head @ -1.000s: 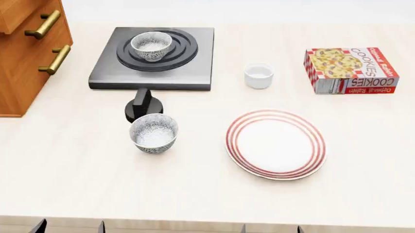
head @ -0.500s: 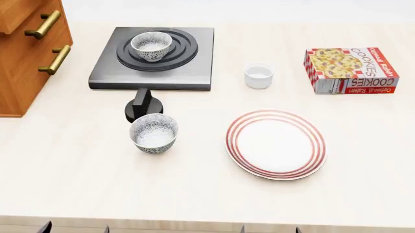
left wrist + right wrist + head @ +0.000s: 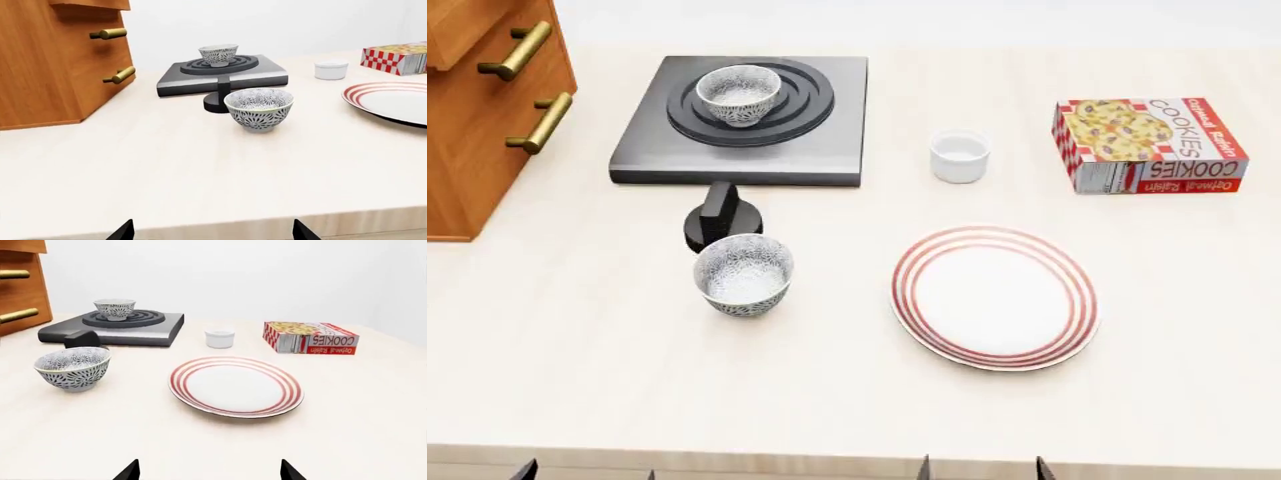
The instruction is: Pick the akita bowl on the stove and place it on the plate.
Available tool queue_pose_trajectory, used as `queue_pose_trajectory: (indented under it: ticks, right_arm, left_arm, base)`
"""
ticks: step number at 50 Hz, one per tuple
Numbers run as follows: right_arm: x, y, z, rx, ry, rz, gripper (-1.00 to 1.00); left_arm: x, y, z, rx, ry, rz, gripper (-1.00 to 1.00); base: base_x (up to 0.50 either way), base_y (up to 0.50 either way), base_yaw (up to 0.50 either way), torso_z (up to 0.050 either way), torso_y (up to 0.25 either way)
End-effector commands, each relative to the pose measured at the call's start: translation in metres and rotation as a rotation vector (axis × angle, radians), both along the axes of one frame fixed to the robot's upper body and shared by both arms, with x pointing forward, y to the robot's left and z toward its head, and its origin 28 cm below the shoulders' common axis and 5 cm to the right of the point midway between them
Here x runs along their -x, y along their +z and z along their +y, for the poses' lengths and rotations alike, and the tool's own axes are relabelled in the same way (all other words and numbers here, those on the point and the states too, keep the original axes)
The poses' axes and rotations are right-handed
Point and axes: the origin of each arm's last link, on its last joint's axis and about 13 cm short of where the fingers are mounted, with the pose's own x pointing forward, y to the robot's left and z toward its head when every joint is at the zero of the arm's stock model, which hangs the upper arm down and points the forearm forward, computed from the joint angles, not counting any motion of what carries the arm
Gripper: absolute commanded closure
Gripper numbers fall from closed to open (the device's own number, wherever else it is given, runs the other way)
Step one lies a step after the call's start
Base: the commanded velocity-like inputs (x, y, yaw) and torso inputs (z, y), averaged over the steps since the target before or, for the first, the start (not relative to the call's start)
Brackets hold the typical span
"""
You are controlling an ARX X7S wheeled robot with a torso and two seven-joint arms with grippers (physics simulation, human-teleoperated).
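Observation:
The akita bowl (image 3: 738, 94) (image 3: 218, 54) (image 3: 114, 308) stands upright on the ring burner of the dark grey stove (image 3: 834, 135) (image 3: 267, 76) (image 3: 157, 330) at the back left. The red-ringed white plate (image 3: 994, 297) (image 3: 235, 386) (image 3: 393, 100) lies bare toward the front right. My left gripper (image 3: 585, 474) (image 3: 213, 235) is open at the counter's front edge, far from the bowl. My right gripper (image 3: 984, 470) (image 3: 209, 474) is open too, just in front of the plate. Only the fingertips of both show, with nothing between them.
A second identical bowl (image 3: 743, 274) stands in front of a black knob (image 3: 721, 218). A white cup (image 3: 960, 155) and a cookie box (image 3: 1148, 145) sit at the back right. A wooden drawer cabinet (image 3: 487, 110) borders the left side.
In the head view the left gripper's fingertips have drifted slightly to the right along the bottom edge. Nothing on the counter has moved.

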Motion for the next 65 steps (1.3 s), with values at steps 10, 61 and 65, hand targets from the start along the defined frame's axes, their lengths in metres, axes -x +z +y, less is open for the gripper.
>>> queue_pose_trajectory:
  ticks: [10, 61, 65]
  right_arm:
    - [-0.039, 0.122, 0.015, 0.001, -0.032, -0.154, -1.0]
    - [-0.029, 0.203, -0.062, -0.099, -0.152, -0.073, -1.0]
    - [-0.028, 0.204, -0.061, -0.082, -0.148, -0.074, -1.0]
  left_arm:
    - [0.002, 0.004, 0.0, 0.022, 0.009, -0.017, -1.0]
    - [0.001, 0.001, 0.001, 0.021, 0.023, -0.005, -1.0]
    - [0.001, 0.002, 0.001, 0.021, 0.023, -0.004, -1.0]
  base:
    - [0.0, 0.0, 0.0, 0.0, 0.0]
    - [0.0, 0.0, 0.0, 0.0, 0.0]
    - [0.0, 0.0, 0.0, 0.0, 0.0]
